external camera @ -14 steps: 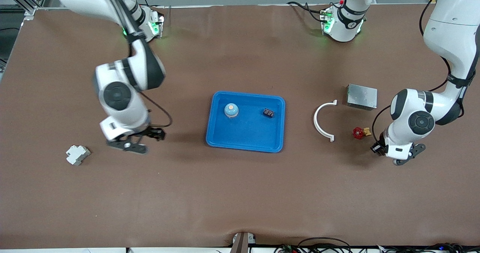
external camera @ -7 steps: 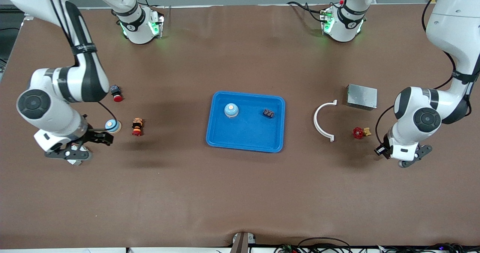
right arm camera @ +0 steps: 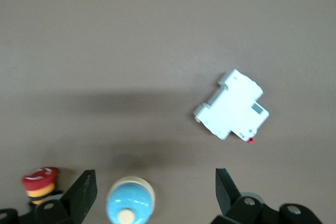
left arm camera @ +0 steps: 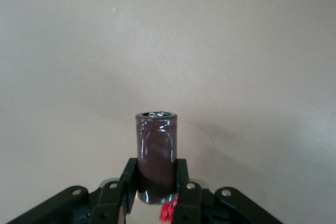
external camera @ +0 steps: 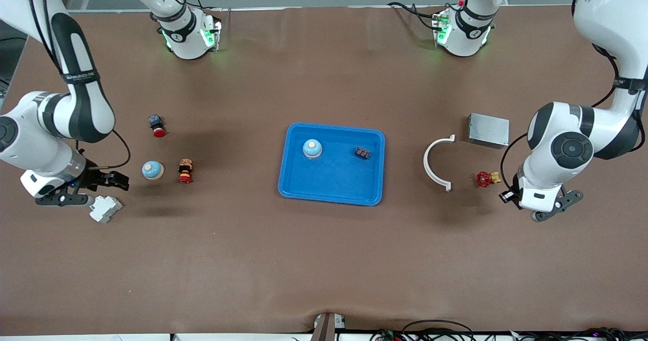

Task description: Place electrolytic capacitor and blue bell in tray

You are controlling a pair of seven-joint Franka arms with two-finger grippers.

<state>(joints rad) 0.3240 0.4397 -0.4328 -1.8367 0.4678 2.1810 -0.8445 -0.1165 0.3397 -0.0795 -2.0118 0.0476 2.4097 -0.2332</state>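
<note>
Hanging over the table at the right arm's end is the right gripper [external camera: 109, 180]. Its fingers are spread wide and they hold nothing. A white circuit breaker [external camera: 105, 209] lies on the table at about 6 o'clock from it in the front view.

A second bell [external camera: 152, 170], blue with a pale button on top, sits at 3 o'clock from that gripper. Just beside it, at its 3 o'clock, stands a little red and yellow push button [external camera: 186, 171]. Another push button [external camera: 157, 125] with a red cap and a dark body sits at 12 o'clock from the second bell, a bit apart.

The blue tray [external camera: 331, 193] is in the middle of the table. The blue bell [external camera: 312, 148] stands inside it, up near the 11 o'clock corner. A small dark part [external camera: 362, 152] lies in the tray too, near the 1 o'clock corner.

A white half ring [external camera: 435, 164] lies at 3 o'clock from the tray. A grey metal box [external camera: 488, 130] sits at 1 o'clock from the ring. A small red valve [external camera: 485, 179] sits at 6 o'clock from the box.

The left gripper [external camera: 509, 198] hangs over bare table at about 4 o'clock from the valve. Its fingers are squeezed tight on the electrolytic capacitor [left arm camera: 156, 150], a dark brown can that sticks straight out past the fingertips. So the capacitor is up in the air, well apart from the tray.
</note>
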